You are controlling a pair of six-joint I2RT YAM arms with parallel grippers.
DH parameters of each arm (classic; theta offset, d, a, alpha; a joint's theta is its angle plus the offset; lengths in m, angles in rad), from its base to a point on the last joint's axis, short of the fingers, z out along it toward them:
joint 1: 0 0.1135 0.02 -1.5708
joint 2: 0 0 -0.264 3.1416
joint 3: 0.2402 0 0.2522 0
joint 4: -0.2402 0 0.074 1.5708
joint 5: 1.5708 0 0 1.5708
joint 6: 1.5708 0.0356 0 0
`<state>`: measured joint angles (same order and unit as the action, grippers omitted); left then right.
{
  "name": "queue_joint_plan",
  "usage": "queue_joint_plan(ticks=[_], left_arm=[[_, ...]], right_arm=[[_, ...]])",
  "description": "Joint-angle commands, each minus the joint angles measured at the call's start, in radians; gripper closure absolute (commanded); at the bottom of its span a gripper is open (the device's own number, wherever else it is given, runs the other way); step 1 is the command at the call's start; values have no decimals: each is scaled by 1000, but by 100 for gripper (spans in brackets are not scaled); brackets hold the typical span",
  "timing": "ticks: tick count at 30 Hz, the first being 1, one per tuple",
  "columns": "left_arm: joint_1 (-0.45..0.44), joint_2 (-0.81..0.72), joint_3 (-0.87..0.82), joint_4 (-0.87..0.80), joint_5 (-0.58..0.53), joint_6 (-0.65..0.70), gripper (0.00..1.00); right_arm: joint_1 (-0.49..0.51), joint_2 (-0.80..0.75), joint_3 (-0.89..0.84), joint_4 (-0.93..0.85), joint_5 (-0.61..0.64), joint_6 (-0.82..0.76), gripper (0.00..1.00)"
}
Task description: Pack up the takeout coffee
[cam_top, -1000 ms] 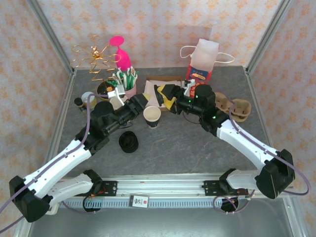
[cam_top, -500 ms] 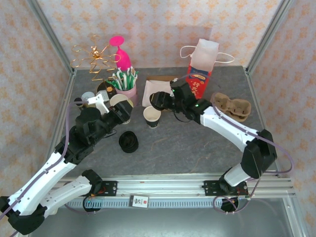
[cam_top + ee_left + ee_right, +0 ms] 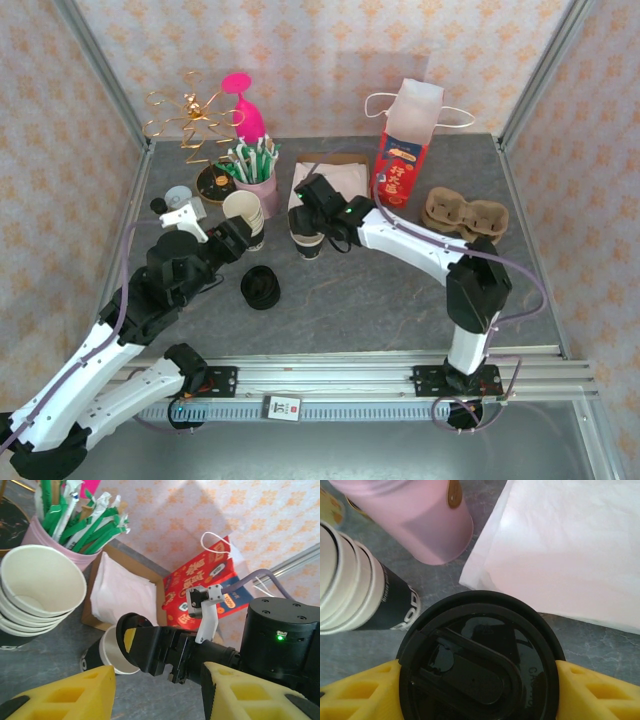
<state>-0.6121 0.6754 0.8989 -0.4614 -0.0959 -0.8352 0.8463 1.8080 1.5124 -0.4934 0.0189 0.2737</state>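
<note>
A black paper coffee cup [image 3: 310, 244] stands open on the grey table [image 3: 380, 290], its white inside visible in the left wrist view [image 3: 111, 652]. Directly above it, my right gripper [image 3: 306, 206] [image 3: 480, 682] is shut on a black plastic lid [image 3: 480, 650] [image 3: 125, 632], held by its rim between the yellow fingers. My left gripper [image 3: 243, 236] [image 3: 157, 682] hangs open left of the cup, beside a stack of paper cups [image 3: 245, 212] [image 3: 40, 587], with nothing between its fingers.
A stack of black lids [image 3: 260, 288] lies in front of the cup. Behind it are white napkins [image 3: 335, 183] [image 3: 560, 550] and a pink holder of straws [image 3: 256, 168] [image 3: 415, 520]. A red-and-white paper bag [image 3: 405, 140] [image 3: 205, 585] and a cardboard cup carrier [image 3: 465, 215] stand to the right.
The right gripper has carried the lid leftward to a spot above the coffee cup. The left arm has drawn back from the cup toward the near left.
</note>
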Motion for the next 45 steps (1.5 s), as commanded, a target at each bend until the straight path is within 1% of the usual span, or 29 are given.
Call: queue_joint_plan(ticks=[1, 17, 19, 23, 27, 32, 36, 41, 45], left_arm=[[11, -12, -12, -45, -55, 24, 52], [12, 1, -12, -51, -68, 51, 51], [12, -2, -16, -51, -68, 51, 52], [12, 0, -20, -49, -67, 51, 51], [12, 0, -15, -47, -64, 51, 51], [12, 1, -6, -54, -65, 54, 51], [11, 1, -6, -59, -70, 54, 51], [12, 2, -5, -62, -67, 53, 51], [12, 0, -6, -62, -66, 54, 51]], right_arm=[[27, 33, 52, -79, 101, -59, 35], [76, 128, 136, -198, 182, -76, 35], [76, 132, 148, -215, 209, -65, 35], [76, 105, 153, -201, 211, -58, 34], [76, 121, 162, -228, 239, -43, 33], [76, 122, 145, -235, 204, -4, 33], [76, 99, 107, -191, 147, 4, 31], [75, 120, 111, -212, 155, 23, 31], [75, 118, 116, -219, 166, 39, 28]])
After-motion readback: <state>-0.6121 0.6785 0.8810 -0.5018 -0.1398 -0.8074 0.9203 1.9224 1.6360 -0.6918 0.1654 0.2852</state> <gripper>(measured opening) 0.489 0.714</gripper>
